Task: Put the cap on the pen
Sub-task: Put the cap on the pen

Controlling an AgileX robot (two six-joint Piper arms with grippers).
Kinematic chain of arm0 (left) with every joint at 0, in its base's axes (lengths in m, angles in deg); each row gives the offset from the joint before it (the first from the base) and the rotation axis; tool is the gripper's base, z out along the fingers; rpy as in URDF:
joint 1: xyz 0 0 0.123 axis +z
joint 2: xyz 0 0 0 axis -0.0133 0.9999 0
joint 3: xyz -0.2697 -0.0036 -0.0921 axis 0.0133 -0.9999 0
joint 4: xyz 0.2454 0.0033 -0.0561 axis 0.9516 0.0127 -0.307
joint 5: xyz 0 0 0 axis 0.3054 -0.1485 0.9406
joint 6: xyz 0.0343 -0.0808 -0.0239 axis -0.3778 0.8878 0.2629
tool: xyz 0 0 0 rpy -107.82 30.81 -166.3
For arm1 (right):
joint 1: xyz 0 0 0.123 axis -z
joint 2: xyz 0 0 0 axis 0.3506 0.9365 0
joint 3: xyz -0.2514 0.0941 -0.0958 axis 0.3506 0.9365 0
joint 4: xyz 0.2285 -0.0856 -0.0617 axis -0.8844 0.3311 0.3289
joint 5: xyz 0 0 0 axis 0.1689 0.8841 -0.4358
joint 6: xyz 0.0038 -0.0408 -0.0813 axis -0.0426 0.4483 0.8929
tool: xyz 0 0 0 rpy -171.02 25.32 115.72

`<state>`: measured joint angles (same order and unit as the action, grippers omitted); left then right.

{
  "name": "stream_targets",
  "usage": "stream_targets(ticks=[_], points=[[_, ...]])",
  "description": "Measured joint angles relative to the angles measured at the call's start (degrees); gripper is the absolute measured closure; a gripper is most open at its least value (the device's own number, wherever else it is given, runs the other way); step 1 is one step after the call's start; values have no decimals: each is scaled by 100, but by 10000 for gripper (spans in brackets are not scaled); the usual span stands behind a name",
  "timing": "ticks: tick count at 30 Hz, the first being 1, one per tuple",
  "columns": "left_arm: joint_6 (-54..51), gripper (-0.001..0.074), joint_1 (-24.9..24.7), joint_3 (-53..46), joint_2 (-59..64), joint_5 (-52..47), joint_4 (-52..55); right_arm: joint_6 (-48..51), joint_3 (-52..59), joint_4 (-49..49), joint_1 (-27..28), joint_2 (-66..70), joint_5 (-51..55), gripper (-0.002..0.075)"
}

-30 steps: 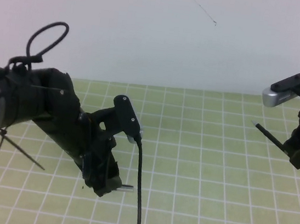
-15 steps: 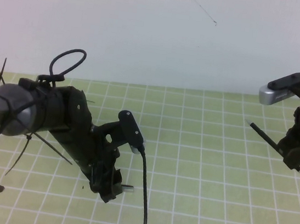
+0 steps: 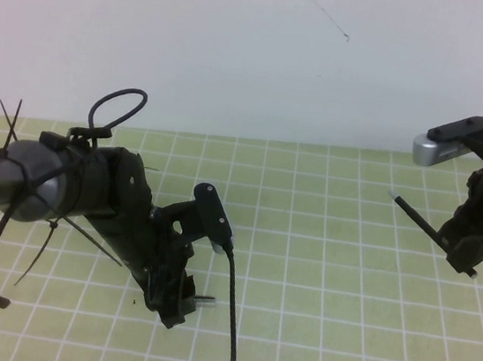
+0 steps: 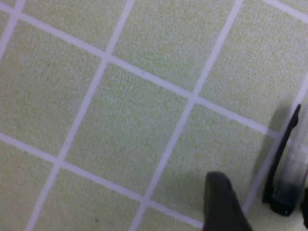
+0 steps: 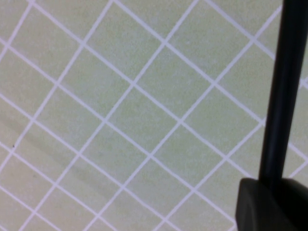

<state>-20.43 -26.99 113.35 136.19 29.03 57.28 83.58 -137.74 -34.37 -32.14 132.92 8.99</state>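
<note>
Black pen [image 3: 417, 216] sticks out from the right gripper [image 3: 464, 250], whose fingers are clamped on it above the desk [image 3: 324, 298], tip aimed toward the left gripper [image 3: 174, 303], low beside the cap [image 4: 285, 166]; its fingers' state is unclear.

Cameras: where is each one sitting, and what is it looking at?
High view: raised on the robot's side, angled down at the green grid mat; shows the left gripper low on the mat and the right gripper raised, holding the pen.
Left wrist view: looks down at the mat and the cap; one gripper finger shows.
Right wrist view: looks along the pen toward the mat.
Shared: the pen and mat.
</note>
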Motion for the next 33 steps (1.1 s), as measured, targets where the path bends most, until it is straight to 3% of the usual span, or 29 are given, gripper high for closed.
stream_targets(ticks=[9, 19, 29, 33], points=[[0, 736, -210, 0, 22, 59, -14, 0, 0, -39, 0, 0, -38, 729], [22, 734, -210, 0, -287, 40, 398, 0, 0, -334, 0, 0, -78, 729], [-35, 734, -210, 0, -1107, -251, 1434, 2, 93, -1836, -39, -31, 466, 729], [-191, 734, -210, 0, -1415, -530, 1551, 72, 572, -1823, -294, -117, 466, 729]])
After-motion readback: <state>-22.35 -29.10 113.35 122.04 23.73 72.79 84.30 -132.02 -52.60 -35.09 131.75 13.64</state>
